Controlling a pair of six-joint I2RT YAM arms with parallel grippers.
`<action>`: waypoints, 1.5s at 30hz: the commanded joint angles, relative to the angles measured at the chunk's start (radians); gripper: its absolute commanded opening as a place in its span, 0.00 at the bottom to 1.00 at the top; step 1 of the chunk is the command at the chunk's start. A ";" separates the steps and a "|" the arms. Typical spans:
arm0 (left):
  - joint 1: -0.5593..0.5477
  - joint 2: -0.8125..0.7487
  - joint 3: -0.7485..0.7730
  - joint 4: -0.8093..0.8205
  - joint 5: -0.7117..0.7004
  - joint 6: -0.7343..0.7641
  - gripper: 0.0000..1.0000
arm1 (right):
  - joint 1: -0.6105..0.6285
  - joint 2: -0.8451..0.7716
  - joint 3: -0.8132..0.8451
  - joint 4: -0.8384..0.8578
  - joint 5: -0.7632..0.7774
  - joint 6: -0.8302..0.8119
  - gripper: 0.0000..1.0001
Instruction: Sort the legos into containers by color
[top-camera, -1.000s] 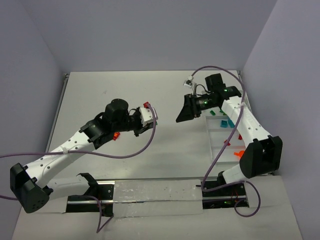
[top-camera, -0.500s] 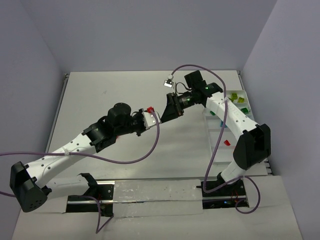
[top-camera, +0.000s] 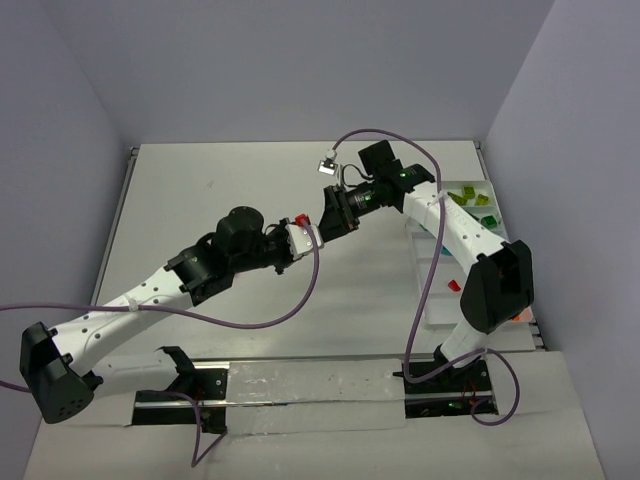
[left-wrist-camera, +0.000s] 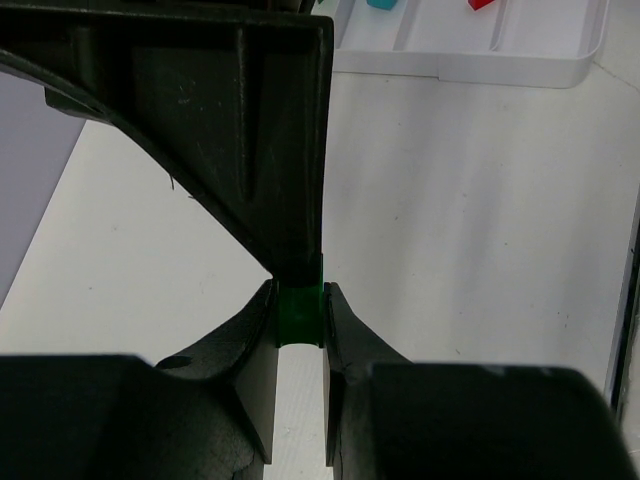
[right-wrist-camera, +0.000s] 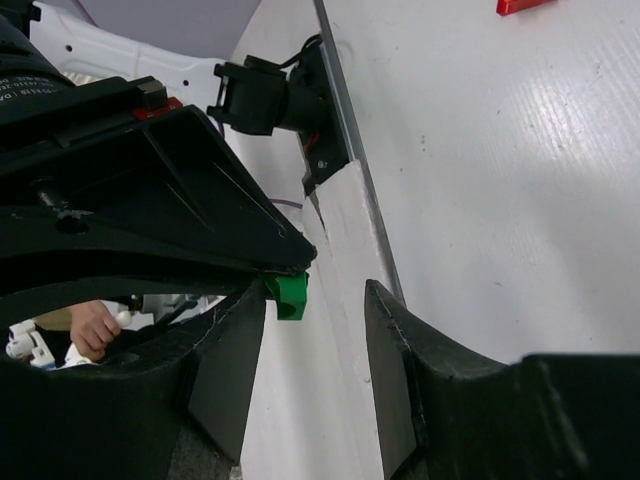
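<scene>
Dark green lego (left-wrist-camera: 298, 316) is pinched in my left gripper (left-wrist-camera: 298, 322), mid-frame in the top view; my right gripper (right-wrist-camera: 315, 300) stands unclenched, mouth around it, frame-left finger nearer.
</scene>
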 joint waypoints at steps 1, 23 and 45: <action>-0.009 -0.003 0.041 0.062 0.005 -0.014 0.00 | 0.029 -0.012 0.025 0.031 -0.004 -0.015 0.50; 0.257 0.015 0.154 -0.117 -0.084 -0.328 0.99 | -0.391 -0.118 -0.057 -0.265 0.318 -0.345 0.00; 0.601 0.173 0.191 -0.279 -0.017 -0.570 0.99 | -0.724 0.188 0.125 -0.157 0.833 -0.375 0.00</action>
